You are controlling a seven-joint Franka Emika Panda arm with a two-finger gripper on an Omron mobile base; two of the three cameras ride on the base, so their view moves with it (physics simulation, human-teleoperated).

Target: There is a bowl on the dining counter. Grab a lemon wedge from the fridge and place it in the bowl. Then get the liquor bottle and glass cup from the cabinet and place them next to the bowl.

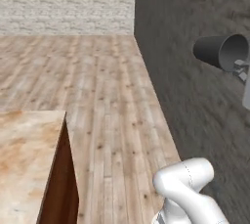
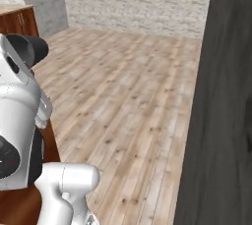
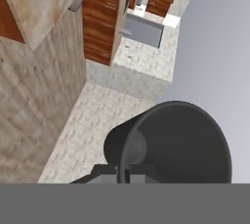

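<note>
The gripper (image 3: 124, 171) was pinching the rim of a dark grey, cone-shaped glass cup (image 1: 222, 52), carried high in the air on its side, well apart from the light wooden dining counter (image 1: 24, 159), so placing it beside the bowl apparently remained undone.

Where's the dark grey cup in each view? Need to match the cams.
Left base view: the dark grey cup is at the right edge, upper part, lying sideways in the gripper.
Right base view: the cup is at the left edge, upper part, above the white arm.
Hand view: the cup is low and centre-right, its open mouth facing the camera.
Shared landmark: the wooden plank floor.
</note>
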